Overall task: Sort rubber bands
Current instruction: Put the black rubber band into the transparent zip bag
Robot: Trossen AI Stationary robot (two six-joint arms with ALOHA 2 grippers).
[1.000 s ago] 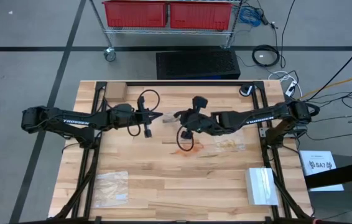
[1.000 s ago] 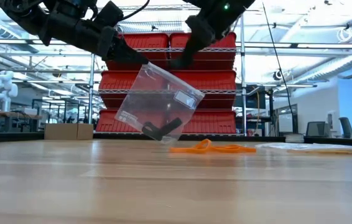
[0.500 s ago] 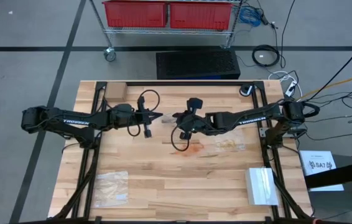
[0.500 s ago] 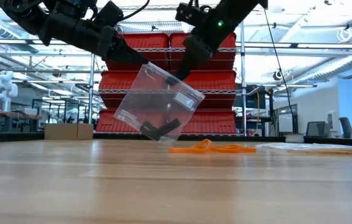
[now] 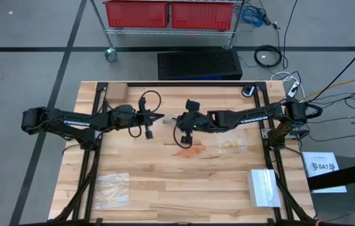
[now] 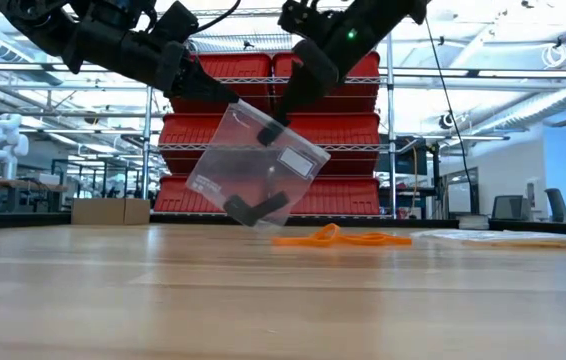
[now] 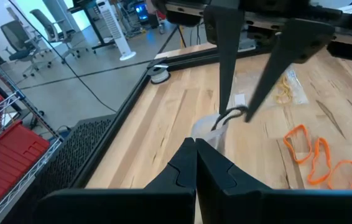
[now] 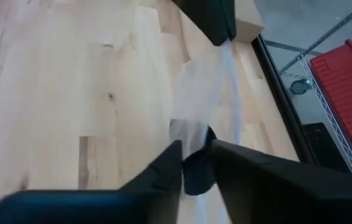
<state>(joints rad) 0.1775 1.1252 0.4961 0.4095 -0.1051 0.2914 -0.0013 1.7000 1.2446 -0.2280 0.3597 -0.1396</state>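
You see the rubber bands sorted by colour into three lots. The black rubber bands (image 6: 256, 207) form a dark clump sunk into the lowest corner of a clear plastic bag (image 6: 253, 165) that hangs tilted above the table (image 5: 165, 176), near its middle and toward the far edge. The orange rubber bands (image 7: 318, 158) are thin flat loops lying loose on the wood just right of the bag. The yellow-tan rubber bands (image 7: 283, 93) lie further toward the right edge, apparently inside another clear bag on the table.

The left gripper (image 6: 231, 98) has its fingers pressed together on the bag's upper edge and carries it clear of the surface. The right gripper (image 6: 274, 128) reaches into the bag's mouth from the right; its fingers stand slightly apart, with a black band (image 7: 229, 117) caught at their tips just above the opening. The black clump hangs below both grippers; the orange loops rest under the right arm.

An empty clear bag (image 5: 112, 190) lies near the table's front left corner.
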